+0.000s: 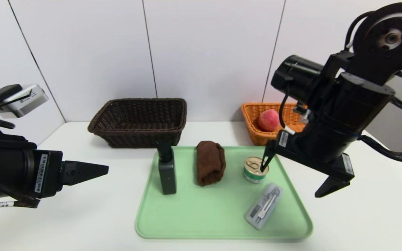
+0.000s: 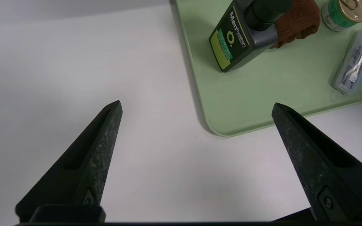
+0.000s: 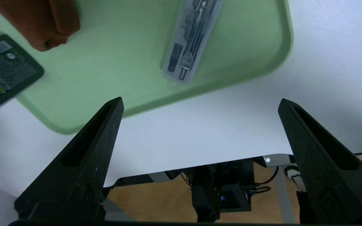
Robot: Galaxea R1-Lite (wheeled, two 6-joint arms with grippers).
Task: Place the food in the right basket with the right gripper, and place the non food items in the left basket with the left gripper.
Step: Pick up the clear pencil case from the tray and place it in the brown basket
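Here, line by line:
Right gripper (image 1: 298, 176): hangs over the right side of the tray (image 1: 194, 223), jaws spread wide and holding nothing; one fingertip shows in front of the can (image 1: 255, 169), the other past the tray's right rim.
Left gripper (image 2: 196, 106): high over the worktop (image 1: 361, 216), left of the tray, jaws released and bare.
Tray: green, on the white worktop, carrying four things.
Bottle (image 1: 166, 167): dark, upright, at the tray's left.
Towel (image 1: 210, 162): brown, rolled, between bottle and can.
Can: green with a pull-tab lid, upright, right of the towel.
Case (image 1: 264, 205): clear plastic, flat, near the tray's front right corner.
Left basket (image 1: 139, 120): dark wicker, behind the tray.
Right basket (image 1: 257, 115): orange wicker, behind the tray's right corner, partly hidden by the arm.
Peach (image 1: 268, 120): inside the right basket.
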